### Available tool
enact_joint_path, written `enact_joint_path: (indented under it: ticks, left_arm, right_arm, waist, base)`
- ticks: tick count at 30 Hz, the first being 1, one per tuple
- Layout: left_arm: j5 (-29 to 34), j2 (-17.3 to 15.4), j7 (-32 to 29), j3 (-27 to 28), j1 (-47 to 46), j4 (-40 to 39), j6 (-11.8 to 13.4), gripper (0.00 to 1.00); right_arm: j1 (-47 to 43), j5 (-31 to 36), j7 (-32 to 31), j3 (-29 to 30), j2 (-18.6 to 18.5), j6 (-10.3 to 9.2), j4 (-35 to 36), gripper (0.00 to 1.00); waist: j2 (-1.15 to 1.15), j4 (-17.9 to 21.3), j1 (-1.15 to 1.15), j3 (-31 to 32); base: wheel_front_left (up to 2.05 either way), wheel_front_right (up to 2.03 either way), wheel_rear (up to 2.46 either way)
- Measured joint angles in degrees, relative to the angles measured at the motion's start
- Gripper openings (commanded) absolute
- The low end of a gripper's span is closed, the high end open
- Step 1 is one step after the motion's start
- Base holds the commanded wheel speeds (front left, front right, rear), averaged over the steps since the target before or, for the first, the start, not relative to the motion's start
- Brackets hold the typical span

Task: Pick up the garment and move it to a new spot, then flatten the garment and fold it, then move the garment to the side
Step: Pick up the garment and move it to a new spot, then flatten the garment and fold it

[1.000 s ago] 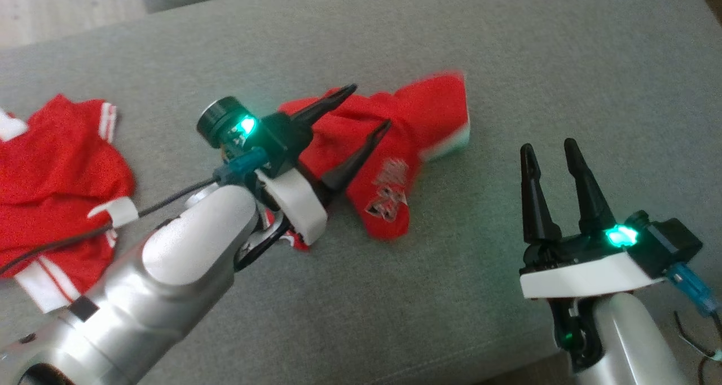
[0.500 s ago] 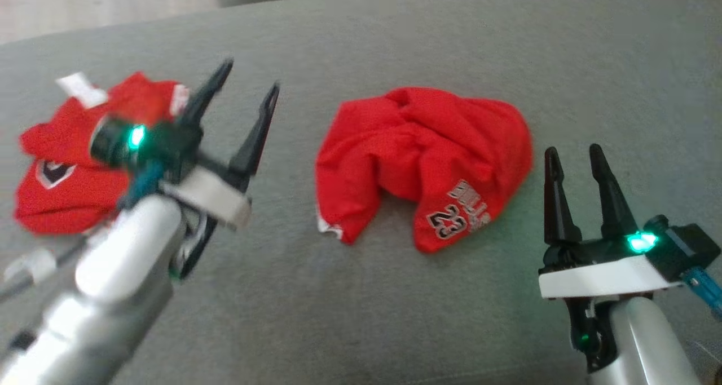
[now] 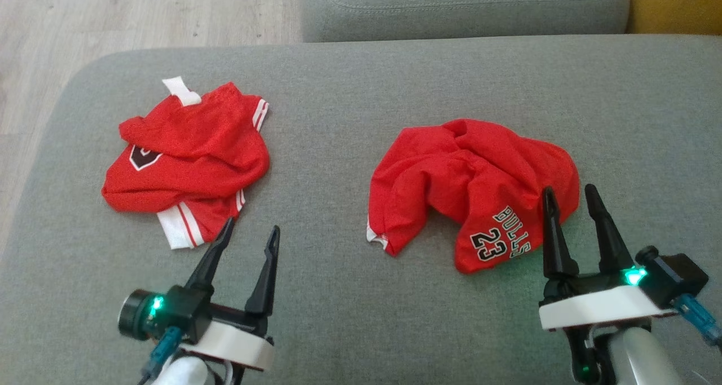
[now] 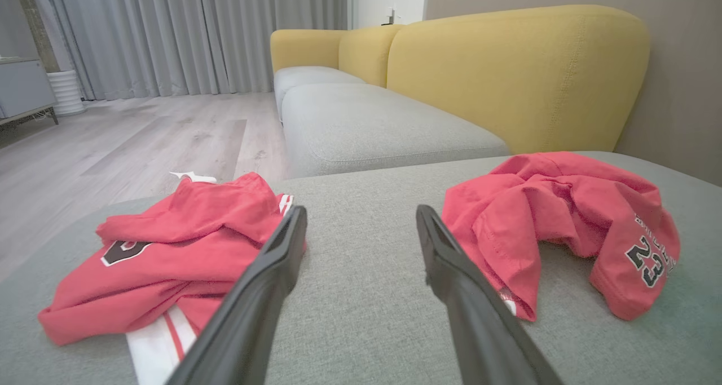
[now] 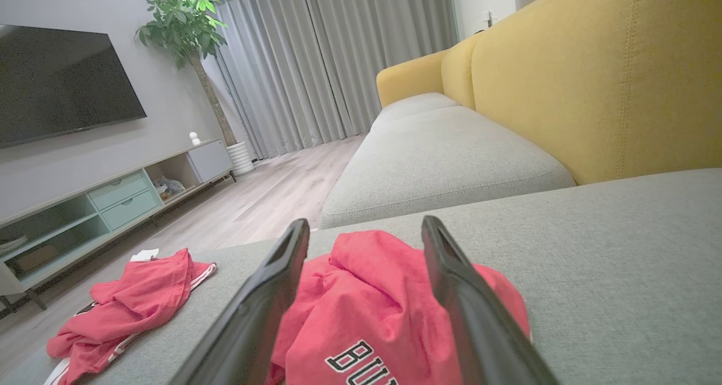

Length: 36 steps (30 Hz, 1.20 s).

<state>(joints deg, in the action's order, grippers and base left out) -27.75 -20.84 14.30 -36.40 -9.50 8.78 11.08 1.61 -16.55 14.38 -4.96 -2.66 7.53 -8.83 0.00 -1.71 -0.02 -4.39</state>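
Your left tool (image 3: 252, 224) and right tool (image 3: 567, 189) sit spread, empty. Crumpled jersey (image 3: 468, 176) lies on sofa cushion (image 3: 395, 317), beside your right tool. Likely flattening stage: you'll need to pinch a hem, pull outward.

The garment (image 3: 451, 171) is red, with black digits 23 outlined in white. The second red piece (image 3: 192, 148) has white stripes and a black emblem. The cushion (image 3: 350, 317) is grey, the sofa back (image 4: 507, 75) yellow.
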Motion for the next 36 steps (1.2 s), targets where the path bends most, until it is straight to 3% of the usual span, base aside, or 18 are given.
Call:
enact_joint_path:
  ticks: [7, 13, 18, 20, 21, 22, 31, 32, 33, 36]
  left_arm:
    - [4.4, 2.3, 0.0, 4.6, 0.6, -0.5, -2.8, 1.0]
    - [6.7, 4.3, 0.0, 7.0, 0.5, 0.0, -5.4, 1.0]
    - [7.7, 6.0, 0.0, 8.6, 0.3, 0.8, -7.4, 1.0]
    - [7.8, 6.4, 0.0, 9.0, 0.0, 1.5, -8.2, 1.0]
    - [8.6, 7.1, 0.0, 9.4, -0.3, 2.0, -8.9, 1.0]
    - [8.6, 7.1, 0.0, 9.4, -0.3, 2.0, -8.9, 1.0]
    - [10.8, 9.1, 0.0, 11.8, -1.3, 3.2, -11.5, 1.0]
    - [10.8, 9.2, 0.0, 12.2, -1.3, 3.3, -11.7, 1.0]
    - [11.2, 9.2, 0.0, 12.5, -1.3, 3.5, -11.7, 1.0]
    - [11.8, 9.7, 0.0, 12.9, -1.3, 4.0, -12.2, 1.0]
  right_arm:
    - [0.1, 0.9, 0.0, 0.5, 0.0, 0.0, -0.2, 1.0]
    - [1.8, 0.9, 0.0, 5.6, 0.1, 0.0, -3.9, 1.0]
    - [8.6, -1.4, 0.0, 10.9, 0.1, 0.0, -16.9, 1.0]
    - [12.4, -2.7, -0.3, 12.9, 0.1, 0.0, -23.7, 1.0]
    - [16.3, -3.1, -0.3, 14.7, 0.0, 0.0, -30.5, 1.0]
    - [16.3, -3.1, -0.3, 14.7, 0.0, 0.0, -30.5, 1.0]
    - [31.6, 0.2, 0.8, 17.0, -1.1, 0.0, -53.8, 1.0]
    - [32.9, 0.5, 0.9, 16.8, -1.4, 0.0, -55.5, 0.3]
    - [33.9, 0.8, 1.0, 16.9, -1.5, 0.0, -56.5, 0.0]
    - [34.0, 3.1, 0.5, 18.5, -1.1, 0.0, -54.9, 0.0]
  waist:
    - [0.0, 0.1, 0.02, -0.6]
    - [0.0, -0.2, 0.02, -1.9]
    - [0.0, -1.2, 0.02, -3.6]
    - [0.0, -1.7, 0.02, -4.3]
    - [0.0, -2.4, 0.03, -5.1]
    - [0.0, -2.4, 0.03, -5.1]
    - [0.0, -4.7, 0.02, -7.8]
    - [0.0, -4.8, 0.02, -7.9]
    - [0.0, -4.9, 0.02, -7.9]
    - [0.0, -4.6, 0.03, -7.6]
  base:
    - [0.0, 0.0, 0.0]
    - [0.0, 0.0, 0.0]
    - [0.0, 0.0, 0.0]
    - [0.0, 0.0, 0.0]
    - [0.0, 0.0, 0.0]
    - [0.0, 0.0, 0.0]
    - [0.0, 0.0, 0.0]
    - [0.0, 0.0, 0.0]
    - [0.0, 0.0, 0.0]
    - [0.0, 0.0, 0.0]
